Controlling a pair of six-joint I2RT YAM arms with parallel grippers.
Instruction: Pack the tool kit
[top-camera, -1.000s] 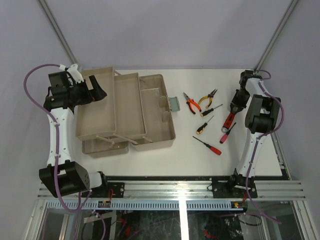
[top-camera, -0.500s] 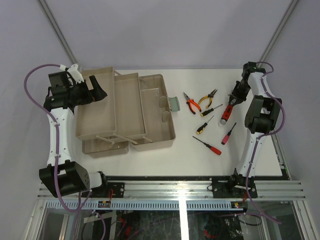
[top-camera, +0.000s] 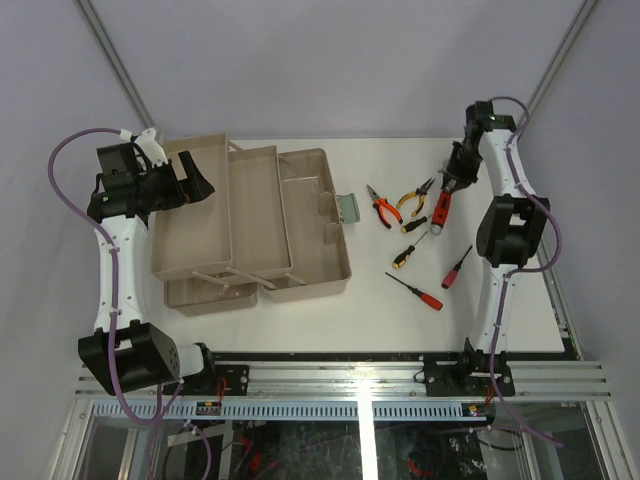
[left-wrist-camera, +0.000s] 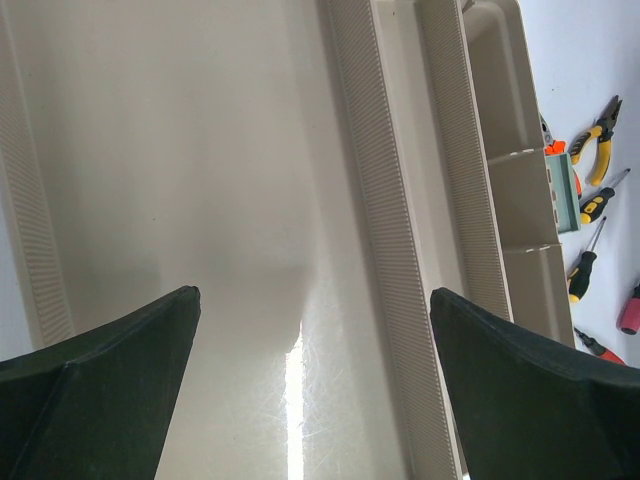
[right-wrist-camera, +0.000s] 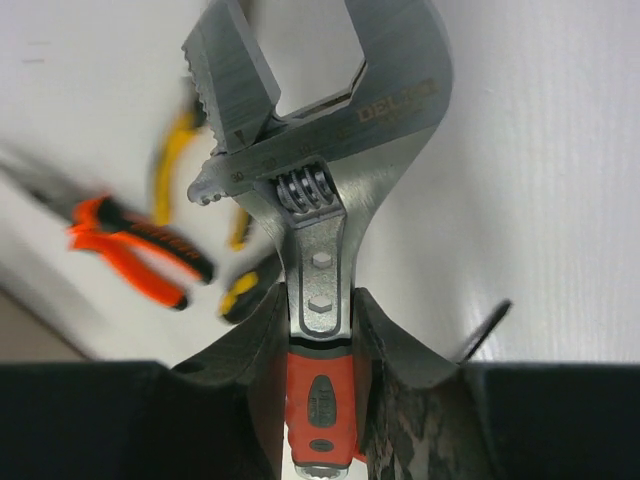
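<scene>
1. My right gripper (right-wrist-camera: 320, 312) is clamped on the adjustable wrench (right-wrist-camera: 320, 180) at its neck, with the head pointing straight out beyond my fingers.
2. The open toolbox (top-camera: 315, 235) lies well to my left, past the pliers (top-camera: 383, 208).
3. My left gripper (left-wrist-camera: 312, 295) hangs spread wide over the toolbox's far tray (left-wrist-camera: 200, 150), holding nothing.

Robotics lab, enclosed test cell. What shows it:
- Two white-and-black jointed robot arms, left (top-camera: 112, 260) and right (top-camera: 508, 235), bolted to silver slotted aluminium rail (top-camera: 350, 380) along near edge of plain white tabletop (top-camera: 300, 315).
- Purple cable loop (top-camera: 52, 165) on left arm.
- Loose wiring (top-camera: 250, 462) in dark space beneath rail.
- Blank pale grey backdrop panels (top-camera: 330, 60) around table, thin grey metal poles (top-camera: 116, 60) at far corners.
- Props laid out on tabletop: open tan plastic toolbox (top-camera: 315, 215), orange-handled pliers (top-camera: 384, 209), red-handled screwdriver (top-camera: 428, 299).
</scene>
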